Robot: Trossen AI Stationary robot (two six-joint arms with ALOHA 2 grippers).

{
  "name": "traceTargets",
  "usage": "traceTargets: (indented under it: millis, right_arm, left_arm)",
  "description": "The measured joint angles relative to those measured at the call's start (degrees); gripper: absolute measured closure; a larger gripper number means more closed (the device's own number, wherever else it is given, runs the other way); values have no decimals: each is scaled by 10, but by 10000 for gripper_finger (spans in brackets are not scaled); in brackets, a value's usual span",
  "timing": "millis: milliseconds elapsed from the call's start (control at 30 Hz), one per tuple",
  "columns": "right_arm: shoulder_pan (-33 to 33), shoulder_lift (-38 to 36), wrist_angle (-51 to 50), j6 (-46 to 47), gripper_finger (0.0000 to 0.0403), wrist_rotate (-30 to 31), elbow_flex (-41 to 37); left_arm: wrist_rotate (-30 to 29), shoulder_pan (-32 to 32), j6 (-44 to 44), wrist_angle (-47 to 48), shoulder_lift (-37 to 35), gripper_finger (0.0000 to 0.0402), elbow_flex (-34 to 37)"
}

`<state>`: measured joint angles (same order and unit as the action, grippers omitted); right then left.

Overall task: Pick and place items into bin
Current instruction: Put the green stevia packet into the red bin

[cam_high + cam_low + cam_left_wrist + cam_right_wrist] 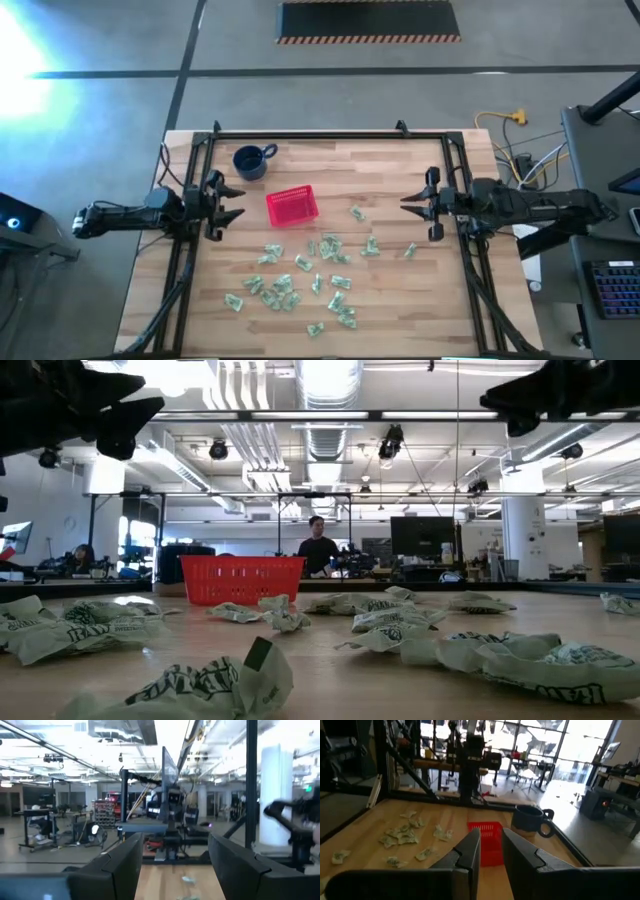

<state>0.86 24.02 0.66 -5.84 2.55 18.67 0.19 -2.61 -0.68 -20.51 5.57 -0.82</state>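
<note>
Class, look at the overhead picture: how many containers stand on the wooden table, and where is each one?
2. The dark blue mug stands near the table's far edge, left of centre; the red basket sits just right of it and nearer, beside the scattered wrapped pieces. None seems hidden.

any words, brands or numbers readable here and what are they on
"RAW": dark print on the green-and-white wrapped pieces nearest the low camera; it seems to repeat on another piece, less clearly.
Other print on the wrappers: too blurred to read.
Red basket, blue mug, screens in the room behind: no readable text.
</note>
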Motion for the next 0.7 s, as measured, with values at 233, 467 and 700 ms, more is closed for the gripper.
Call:
traceTargets:
  millis: [233,467,700]
  right_arm:
    - [0,107,-111,-22,335,5,100]
    - [0,185,-263,3,335,7,163]
    - [0,247,-308,29,335,-13,163]
  left_arm:
    - [0,0,-84,-15,79,193,-56]
    - [1,0,-117,30,191,193,-125]
    - [12,1,-116,34,309,193,-163]
